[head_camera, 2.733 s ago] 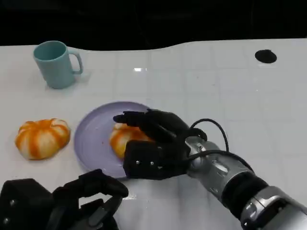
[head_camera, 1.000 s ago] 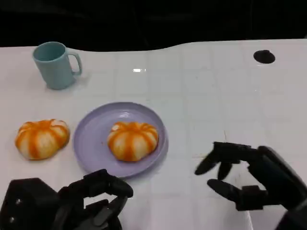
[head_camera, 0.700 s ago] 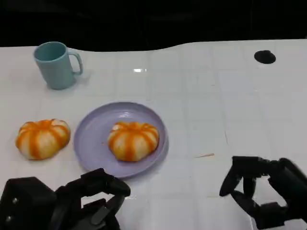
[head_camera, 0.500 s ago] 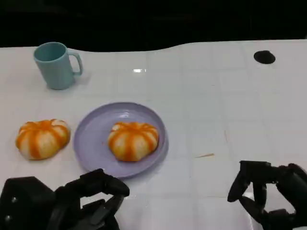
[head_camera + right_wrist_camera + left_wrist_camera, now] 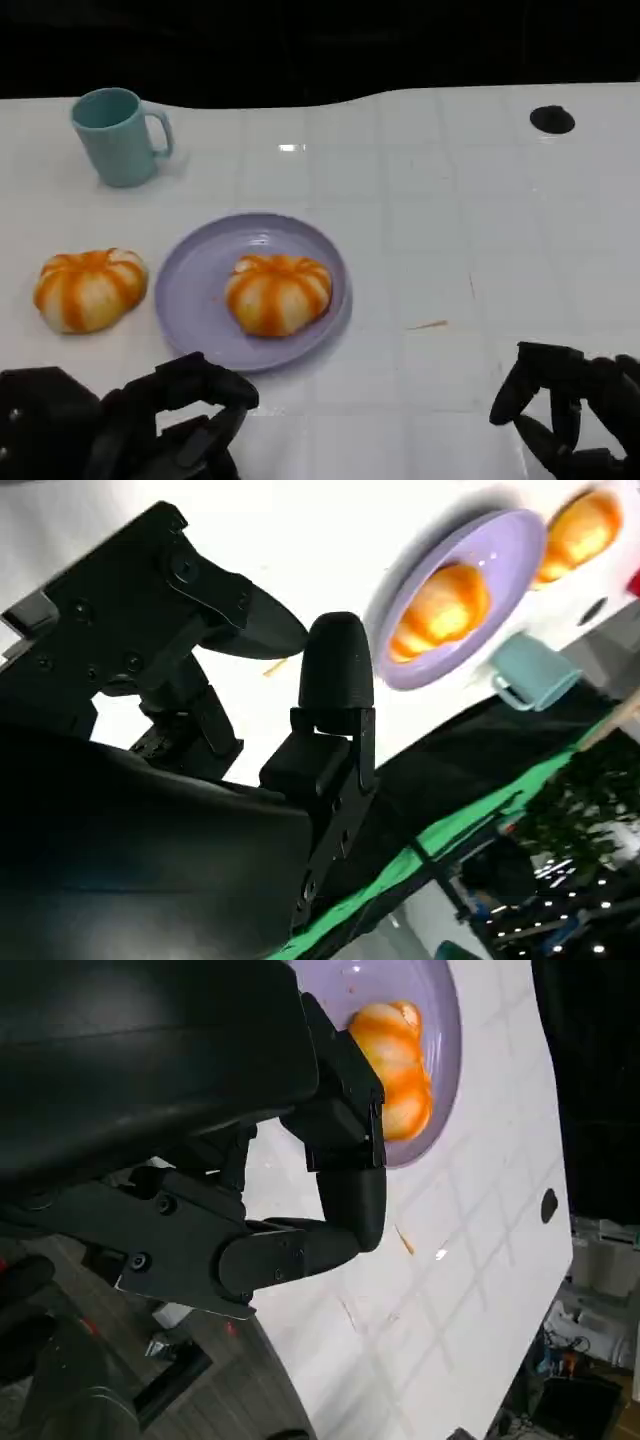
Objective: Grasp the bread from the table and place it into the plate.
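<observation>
An orange-and-white striped bread bun [image 5: 277, 292] lies in the middle of the lilac plate [image 5: 198, 285]; the bun [image 5: 395, 1060] and the plate [image 5: 440, 1000] also show in the left wrist view, and the bun [image 5: 445, 605] and the plate [image 5: 500, 560] in the right wrist view. A second, similar bun [image 5: 89, 288] rests on the table left of the plate, seen too as the bun [image 5: 580, 530]. My right hand [image 5: 570, 415] is at the table's near right corner, empty, fingers closed. My left hand [image 5: 150, 420] sits at the near left, fingers loosely curled, holding nothing.
A teal mug [image 5: 118, 135] stands at the back left, also seen as the mug [image 5: 530, 675]. A round black hole [image 5: 552, 119] marks the table at the far right. A small orange sliver [image 5: 428, 324] lies right of the plate.
My right hand let go of the bun on the plate and drew back to the near right corner. The bun stays in the plate. My left hand barely moved.
</observation>
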You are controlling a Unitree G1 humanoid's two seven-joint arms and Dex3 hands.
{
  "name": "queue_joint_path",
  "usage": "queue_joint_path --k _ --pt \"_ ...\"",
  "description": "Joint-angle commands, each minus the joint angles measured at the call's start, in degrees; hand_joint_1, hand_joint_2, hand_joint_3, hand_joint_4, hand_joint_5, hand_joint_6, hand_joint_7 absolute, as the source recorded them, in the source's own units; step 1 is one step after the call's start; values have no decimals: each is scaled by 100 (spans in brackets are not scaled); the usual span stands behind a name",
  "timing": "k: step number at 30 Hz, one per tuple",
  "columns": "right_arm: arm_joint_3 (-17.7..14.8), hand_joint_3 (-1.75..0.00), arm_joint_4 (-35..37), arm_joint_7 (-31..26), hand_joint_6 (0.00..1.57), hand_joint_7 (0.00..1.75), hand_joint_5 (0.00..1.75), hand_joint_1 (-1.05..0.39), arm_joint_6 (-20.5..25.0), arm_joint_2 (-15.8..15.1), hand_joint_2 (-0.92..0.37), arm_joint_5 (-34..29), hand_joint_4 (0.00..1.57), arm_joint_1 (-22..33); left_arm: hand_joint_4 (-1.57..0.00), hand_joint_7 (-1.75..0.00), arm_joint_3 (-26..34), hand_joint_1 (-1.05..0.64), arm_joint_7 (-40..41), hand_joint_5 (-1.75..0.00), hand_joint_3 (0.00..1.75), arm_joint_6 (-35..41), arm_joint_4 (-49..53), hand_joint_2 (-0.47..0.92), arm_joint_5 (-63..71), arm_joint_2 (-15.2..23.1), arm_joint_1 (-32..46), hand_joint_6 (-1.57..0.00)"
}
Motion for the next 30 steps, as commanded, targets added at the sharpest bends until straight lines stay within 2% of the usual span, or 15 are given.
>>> queue_joint_path --k 1,9,30 --pt "-20 -115 119 -141 80 144 175 -17 137 33 -46 -87 95 -62 -62 -130 44 -33 -79 -175 52 -146 46 92 22 112 25 -59" --pt "-28 -109 289 -241 80 144 175 -20 107 -5 -47 -159 95 -151 -60 -130 -38 -35 -94 -175 52 -321 165 92 100 128 5 -59" --pt "-4 -110 294 -279 83 140 175 -14 90 29 -44 -153 97 -159 -64 -130 -80 -35 -76 -175 50 -444 308 92 154 101 -49 -61"
